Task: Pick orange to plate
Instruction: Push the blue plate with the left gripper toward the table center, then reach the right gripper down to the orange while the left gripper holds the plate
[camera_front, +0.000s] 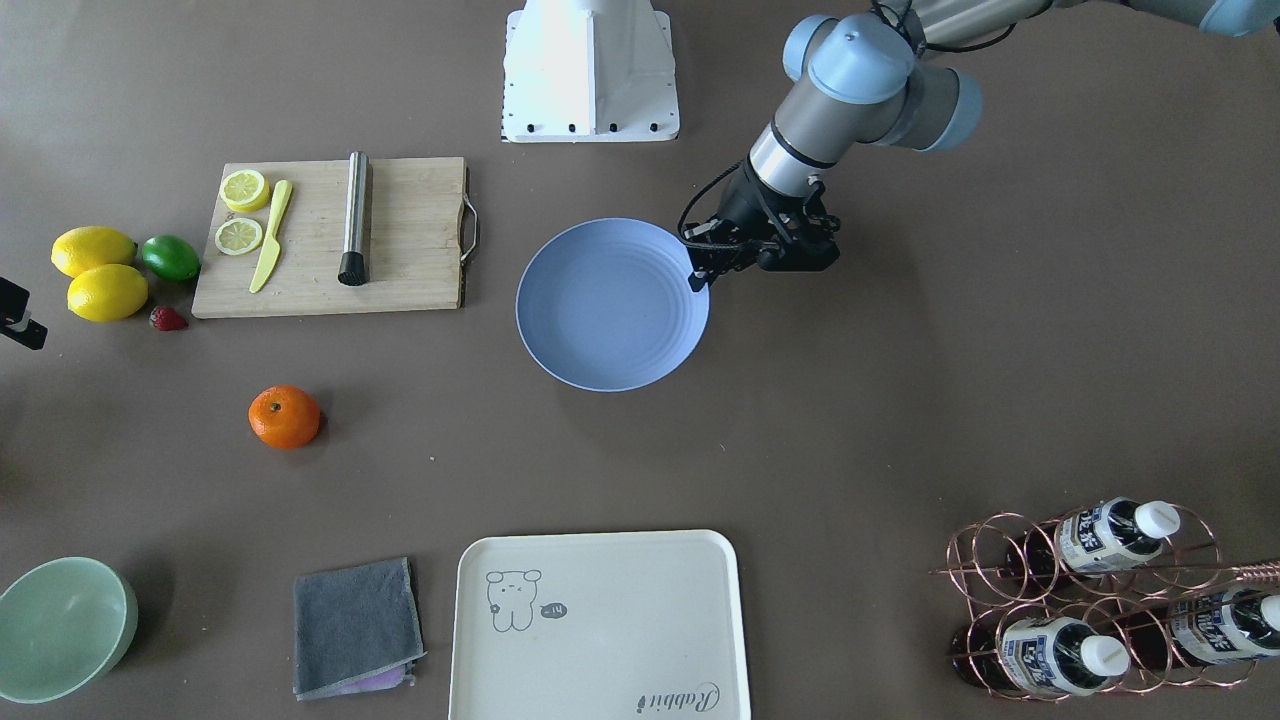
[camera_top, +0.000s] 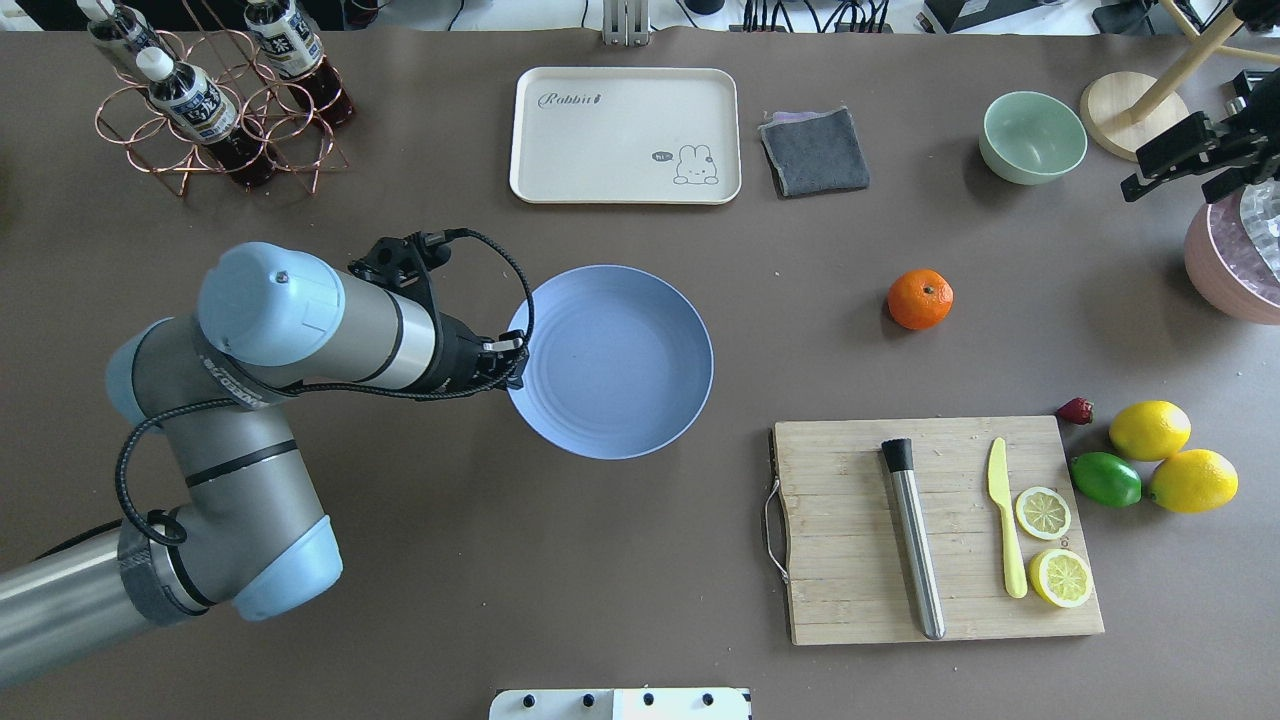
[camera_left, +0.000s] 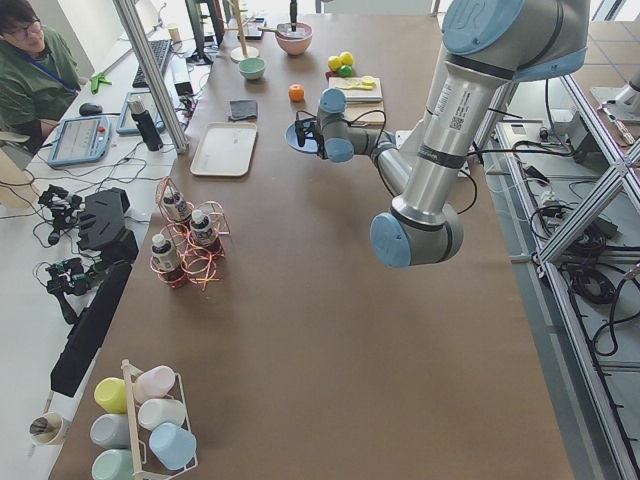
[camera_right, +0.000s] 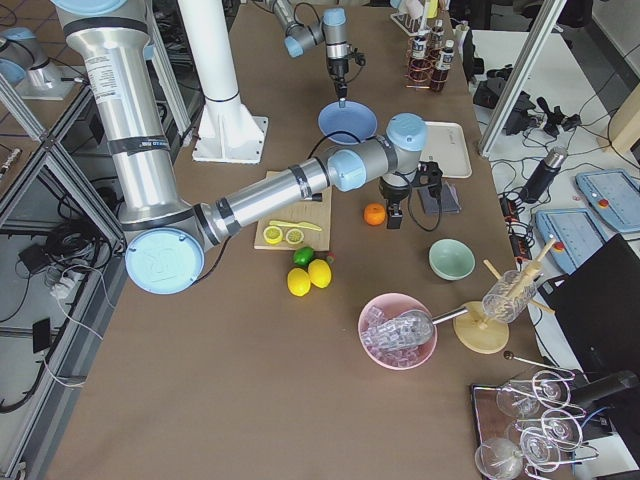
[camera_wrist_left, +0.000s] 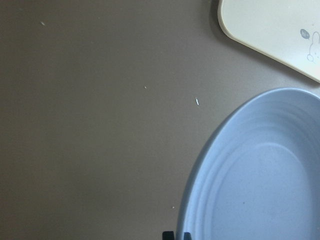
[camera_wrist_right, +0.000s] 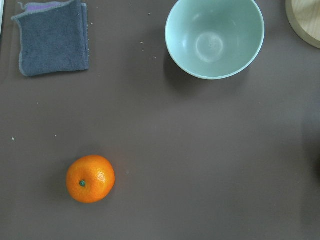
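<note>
The orange (camera_top: 920, 298) lies by itself on the brown table, right of the blue plate (camera_top: 610, 360) and well apart from it. In the right wrist view the orange (camera_wrist_right: 90, 178) sits low and left, stem dot up, with no fingers in sight. My right gripper (camera_top: 1165, 192) hangs high at the far right, and its two dark fingers look spread, so it is open and empty. My left gripper (camera_top: 515, 365) is shut at the plate's left rim (camera_wrist_left: 200, 200), its tips together at the frame's bottom edge. It pinches the rim.
A wooden cutting board (camera_top: 850, 560) holds a metal muddler, a yellow knife and lemon slices. Two lemons (camera_top: 1150, 430), a lime (camera_top: 1105, 479) and a strawberry lie beside it. Farther back are the cream tray (camera_top: 600, 150), grey cloth (camera_top: 815, 150), mint bowl (camera_top: 1033, 135) and bottle rack (camera_top: 210, 110).
</note>
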